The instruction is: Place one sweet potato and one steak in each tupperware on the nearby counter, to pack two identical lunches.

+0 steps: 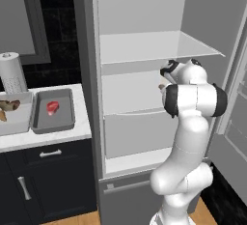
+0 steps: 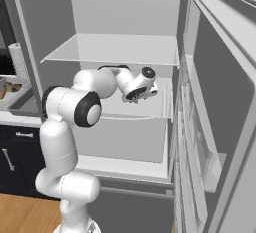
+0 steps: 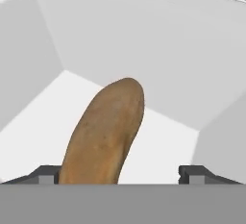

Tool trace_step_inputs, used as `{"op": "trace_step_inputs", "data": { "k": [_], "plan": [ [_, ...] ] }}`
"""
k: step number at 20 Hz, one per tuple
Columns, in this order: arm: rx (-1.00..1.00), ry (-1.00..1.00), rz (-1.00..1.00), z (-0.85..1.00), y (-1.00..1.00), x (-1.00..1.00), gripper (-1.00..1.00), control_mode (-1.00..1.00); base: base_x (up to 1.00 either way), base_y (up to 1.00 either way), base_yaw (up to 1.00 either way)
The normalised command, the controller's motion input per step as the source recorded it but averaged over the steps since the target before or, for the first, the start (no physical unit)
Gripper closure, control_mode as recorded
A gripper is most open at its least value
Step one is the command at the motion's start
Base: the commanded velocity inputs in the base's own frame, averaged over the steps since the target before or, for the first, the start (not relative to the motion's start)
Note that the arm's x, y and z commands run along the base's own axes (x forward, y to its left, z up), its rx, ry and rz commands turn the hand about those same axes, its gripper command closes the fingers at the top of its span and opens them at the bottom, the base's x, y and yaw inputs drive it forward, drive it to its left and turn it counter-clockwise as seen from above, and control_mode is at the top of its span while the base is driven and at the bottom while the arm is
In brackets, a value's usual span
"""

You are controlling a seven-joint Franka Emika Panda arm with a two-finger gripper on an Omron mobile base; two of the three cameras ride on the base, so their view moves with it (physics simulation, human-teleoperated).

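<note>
Gripper (image 3: pixel 122 175) is inside the fridge (image 1: pixel 144 50) at the middle shelf, sweet potato (image 3: pixel 105 134) between the fingers. Jaws look wide with the tuber against one finger, so it is not firmly held. Darker tupperware (image 1: pixel 67 122) on the counter (image 1: pixel 48 139) holds the red steak (image 1: pixel 52 106) (no potato yet). Next: grip it, back out of the fridge, swing to that tray.

Long orange-brown sweet potato (image 3: pixel 103 134) with rough, dull, speckled skin, smooth matt grey fridge walls (image 1: pixel 140 11), see-through glassy fridge shelf (image 2: pixel 115 49), shiny white robot arm (image 1: pixel 190 118), white marbled stone-look counter (image 1: pixel 48 137), glossy red roundish steak (image 1: pixel 52 107), smooth dark grey plastic-looking tray (image 1: pixel 67 118), soft white paper towel roll (image 1: pixel 12 72), brown wooden floor (image 2: pixel 25 212)
</note>
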Motion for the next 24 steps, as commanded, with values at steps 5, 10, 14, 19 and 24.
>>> {"op": "trace_step_inputs", "data": {
  "k": [5, 10, 14, 19, 24],
  "plan": [
    [-0.08, 0.0, 0.11, -0.57, 0.45, -0.04, 1.0, -1.0, 0.0, 0.0, 0.0],
    [-0.07, 0.0, 0.1, -0.57, 0.31, -0.55, 1.0, -1.0, 0.0, 0.0, 0.0],
    [-0.05, 0.0, 0.07, -0.43, 0.11, -0.92, 1.0, -1.0, 0.0, 0.0, 0.0],
    [-0.03, 0.0, 0.06, -0.18, 0.05, -1.0, 1.0, -1.0, 0.0, 0.0, 0.0],
    [-0.07, 0.0, 0.07, 0.0, 0.35, -1.0, 1.0, -1.0, 0.0, 0.0, 0.0]
  ]
}}
